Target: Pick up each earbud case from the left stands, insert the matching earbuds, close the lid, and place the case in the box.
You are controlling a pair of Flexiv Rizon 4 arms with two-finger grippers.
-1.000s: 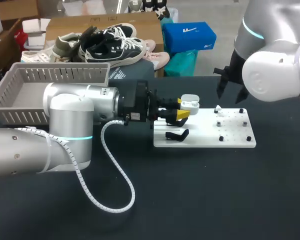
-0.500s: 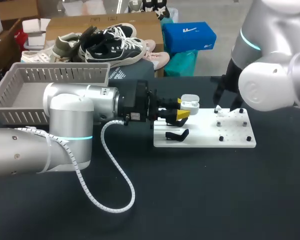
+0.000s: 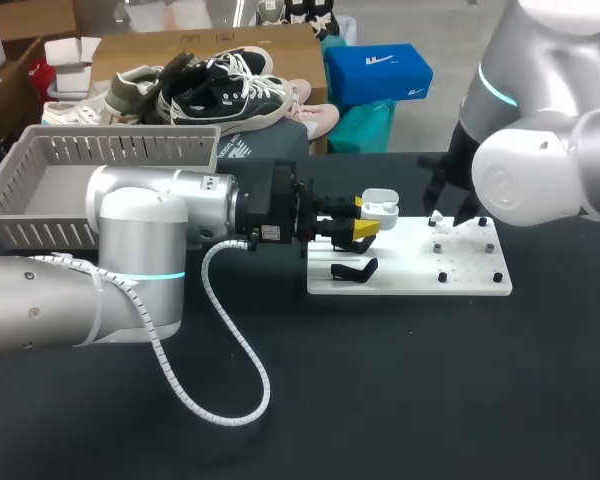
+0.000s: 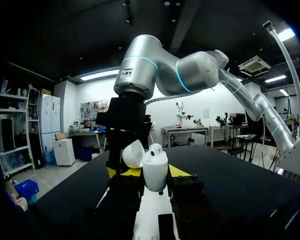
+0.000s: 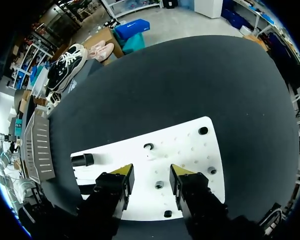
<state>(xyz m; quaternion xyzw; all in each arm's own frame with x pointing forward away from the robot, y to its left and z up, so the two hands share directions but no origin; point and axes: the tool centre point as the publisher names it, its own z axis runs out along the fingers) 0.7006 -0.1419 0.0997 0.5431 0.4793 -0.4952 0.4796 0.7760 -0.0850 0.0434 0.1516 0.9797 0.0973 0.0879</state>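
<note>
A white earbud case (image 3: 380,208) with its lid up is held over the left end of the white board (image 3: 470,282). My left gripper (image 3: 358,229) is shut on it. In the left wrist view the case (image 4: 155,171) stands between the yellow tips with its lid (image 4: 133,154) tipped back. My right gripper (image 3: 452,212) hangs over the board's back edge, just above a small white earbud (image 3: 436,216). In the right wrist view that gripper (image 5: 151,173) is open, with the board (image 5: 190,155) and a small white earbud (image 5: 149,154) below and ahead of its tips.
A grey slatted basket (image 3: 40,190) sits at the table's back left. A black stand (image 3: 355,270) rests on the board's left part, and several black pegs (image 3: 442,276) dot its right part. The left arm's white cable (image 3: 225,345) loops over the table in front.
My right gripper has come down and leftward toward the board's back edge, and its fingers have narrowed a little. The left arm and the case have not moved.
</note>
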